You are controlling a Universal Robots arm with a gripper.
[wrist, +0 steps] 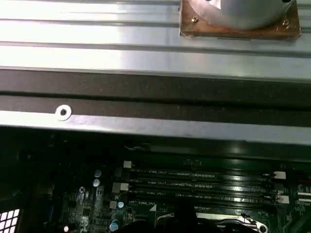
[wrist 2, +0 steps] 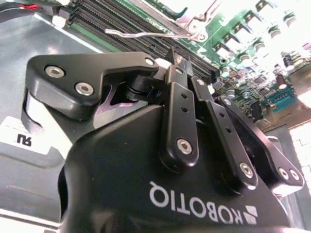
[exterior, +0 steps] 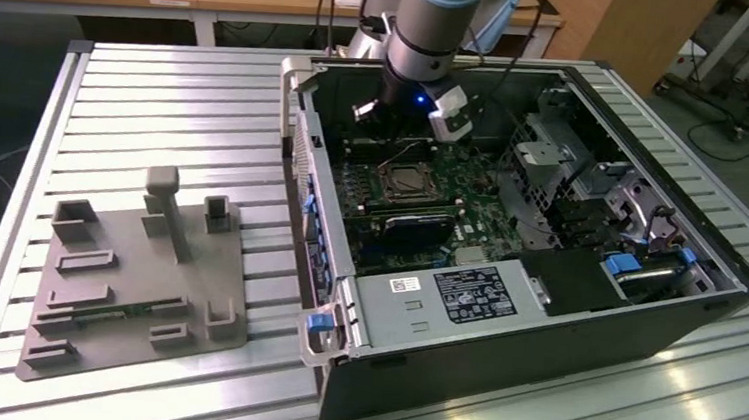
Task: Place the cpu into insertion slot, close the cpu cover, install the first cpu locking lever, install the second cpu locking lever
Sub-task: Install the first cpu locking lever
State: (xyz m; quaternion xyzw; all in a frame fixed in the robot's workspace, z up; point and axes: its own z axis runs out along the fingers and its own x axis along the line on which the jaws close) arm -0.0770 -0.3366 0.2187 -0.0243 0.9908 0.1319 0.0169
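Presently the end effector (exterior: 403, 132) is positioned inside an open computer case (exterior: 538, 353) that is laid on the ribbed metal worktop (exterior: 169, 104), and it is poised low over the green circuit board (exterior: 479, 210) in the case. In the second wrist view its two black fingers (wrist 2: 178, 107) are seen drawn together until the tips meet, and nothing is seen gripped between them. The insertion slot (exterior: 404, 182), a dark square with a silvery rim, is found on the board just beyond the fingertips in the exterior view, near them but apart from them. In the second wrist view the silvery cpu cover (wrist 2: 194, 14) is seen a little past the fingertips, on the far side of a bank of long black memory slots (wrist 2: 121, 24); whether it is laid flat on the slot cannot be told. A thin wire locking lever (wrist 2: 146, 34) is seen stretched across those memory slots, close to the fingertips, and whether it is touched by them cannot be told. A labelled box (exterior: 401, 307) is seated in the case on the far side of the slot from the end effector, well apart from it. A grey moulded fixture tray (exterior: 141, 282) is set on the worktop outside the case, well apart from the end effector, toward the exterior view's left.
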